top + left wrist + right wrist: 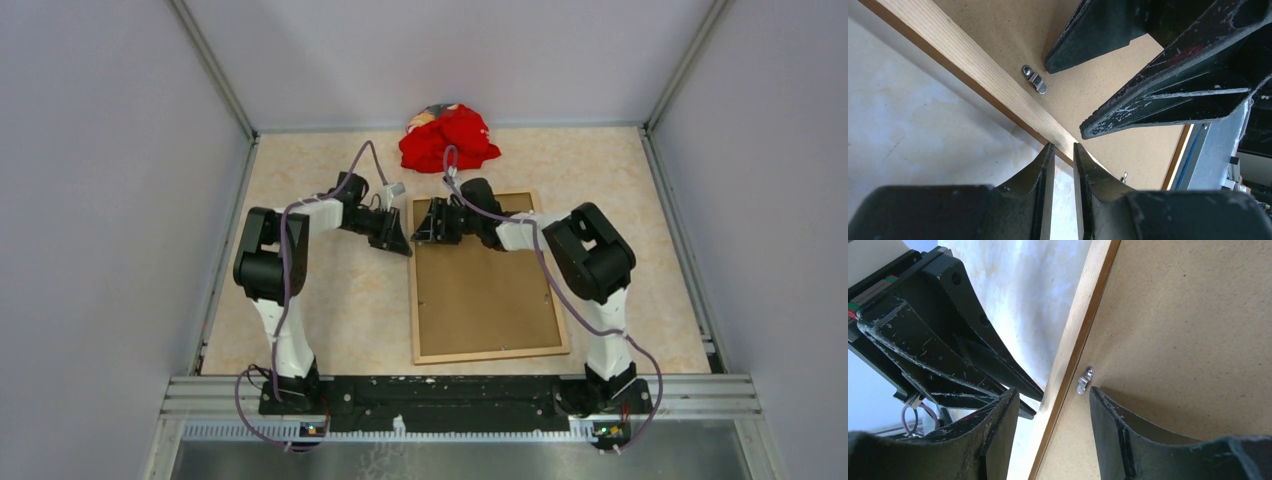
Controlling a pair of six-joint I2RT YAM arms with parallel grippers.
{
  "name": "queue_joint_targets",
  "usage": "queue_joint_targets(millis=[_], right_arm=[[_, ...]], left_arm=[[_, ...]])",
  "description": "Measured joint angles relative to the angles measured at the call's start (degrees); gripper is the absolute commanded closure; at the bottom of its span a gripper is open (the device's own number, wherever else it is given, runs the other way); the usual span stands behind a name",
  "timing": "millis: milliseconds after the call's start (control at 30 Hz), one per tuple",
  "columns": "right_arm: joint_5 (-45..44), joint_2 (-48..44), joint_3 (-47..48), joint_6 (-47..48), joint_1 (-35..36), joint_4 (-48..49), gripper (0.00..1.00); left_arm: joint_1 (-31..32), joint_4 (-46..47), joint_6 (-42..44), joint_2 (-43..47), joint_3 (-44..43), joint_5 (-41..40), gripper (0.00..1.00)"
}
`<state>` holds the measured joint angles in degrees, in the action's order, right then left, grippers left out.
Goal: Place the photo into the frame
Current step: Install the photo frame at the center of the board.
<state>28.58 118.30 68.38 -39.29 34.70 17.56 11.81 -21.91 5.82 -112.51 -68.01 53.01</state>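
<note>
The frame (490,352) lies face down on the surface (330,300), its plain brown backing board (480,290) filling it. Both hands are at the frame's left rail, near its far corner.

The left hand (1062,147) comes at the frame from outside. Its fingers (1040,170) stand only a narrow slit apart with nothing between them, and the tips reach the outer edge of the rail. I cannot tell whether they touch the wood.

The right hand (1053,392) reaches over from the board side and stands clearly open, holding nothing. One of its fingers is over the board just beside a small metal clip (1084,380) by the rail, and the other is beyond the rail's outer edge.

A crumpled red cloth (447,138) lies just past the frame's far end
</note>
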Motion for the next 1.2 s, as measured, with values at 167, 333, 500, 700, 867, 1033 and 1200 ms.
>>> queue_joint_targets(millis=[167, 333, 500, 700, 867, 1033, 1200], right_arm=[[1.29, 0.5, 0.0, -0.94, 0.0, 0.85, 0.47], [2.14, 1.29, 0.0, -2.01, 0.0, 2.38, 0.48], [2.58, 1.75, 0.0, -2.95, -0.02, 3.37, 0.48], [2.78, 2.19, 0.0, -4.17, -0.02, 4.33, 0.49], [2.78, 2.34, 0.0, -4.94, -0.02, 4.72, 0.49], [2.82, 2.67, 0.0, -5.68, -0.02, 5.27, 0.5], [2.93, 2.99, 0.0, -6.43, 0.0, 6.03, 0.51]], left_arm=[[0.0, 0.0, 0.0, -0.02, 0.0, 0.04, 0.74], [0.0, 0.0, 0.0, -0.04, 0.0, 0.04, 0.74], [-0.02, 0.0, 0.02, -0.04, 0.0, 0.04, 0.74], [-0.02, 0.0, 0.04, -0.04, 0.0, 0.04, 0.74], [-0.02, -0.02, 0.07, -0.04, 0.0, 0.04, 0.74], [-0.02, -0.02, 0.09, -0.04, 0.0, 0.04, 0.74], [-0.02, -0.02, 0.09, -0.04, 0.0, 0.02, 0.74]])
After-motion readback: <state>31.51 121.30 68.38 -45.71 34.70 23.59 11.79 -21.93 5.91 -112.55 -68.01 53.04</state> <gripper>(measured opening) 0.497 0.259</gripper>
